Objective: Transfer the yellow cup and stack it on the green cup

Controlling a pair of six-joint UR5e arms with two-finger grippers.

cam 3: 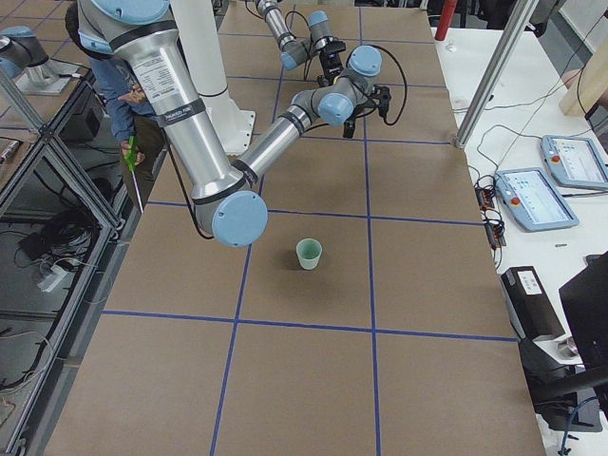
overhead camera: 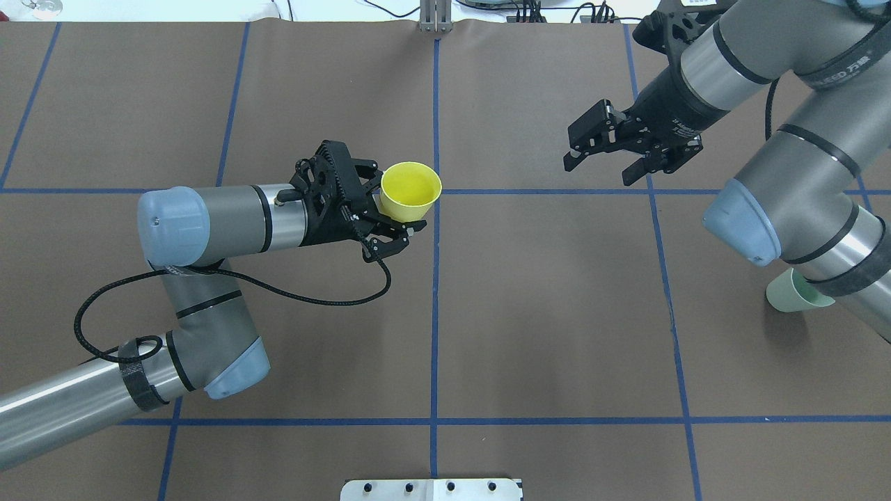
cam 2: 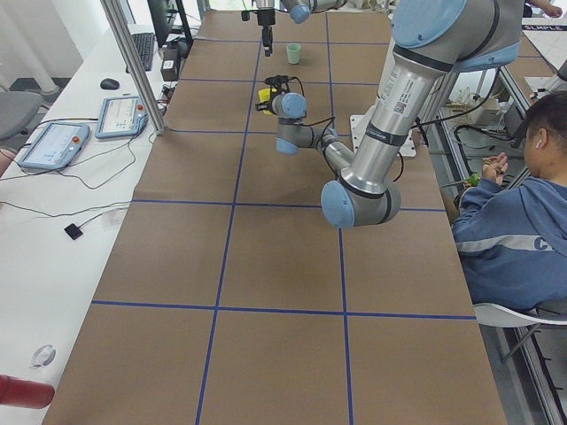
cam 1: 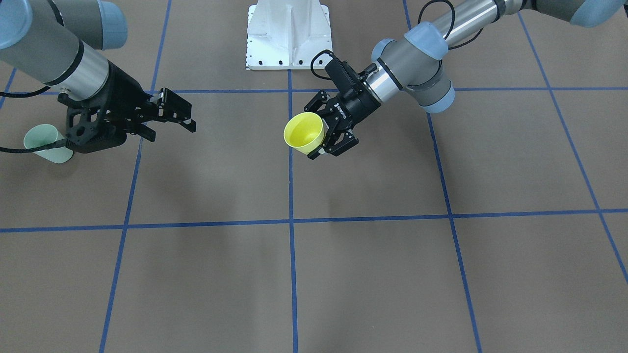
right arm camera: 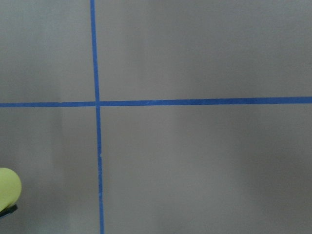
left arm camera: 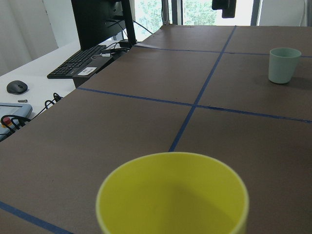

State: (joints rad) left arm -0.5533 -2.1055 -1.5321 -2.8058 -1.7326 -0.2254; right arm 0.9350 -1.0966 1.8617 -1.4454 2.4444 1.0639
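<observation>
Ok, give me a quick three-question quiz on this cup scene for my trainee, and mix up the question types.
1. True or false: the right gripper holds the yellow cup.
2. The green cup is: A) on its side, B) upright on the table, C) upside down.
3. Fill in: the right gripper is ____ and empty.
Key: 1 false, the left gripper holds it; 2 B; 3 open.

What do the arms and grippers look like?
Grey tubes, silvery metal sections and pale blue joint caps make up the left arm and right arm. The left gripper and right gripper are black, skeletal two-finger units with white lettering. A black braided cable loops along the left arm.
</observation>
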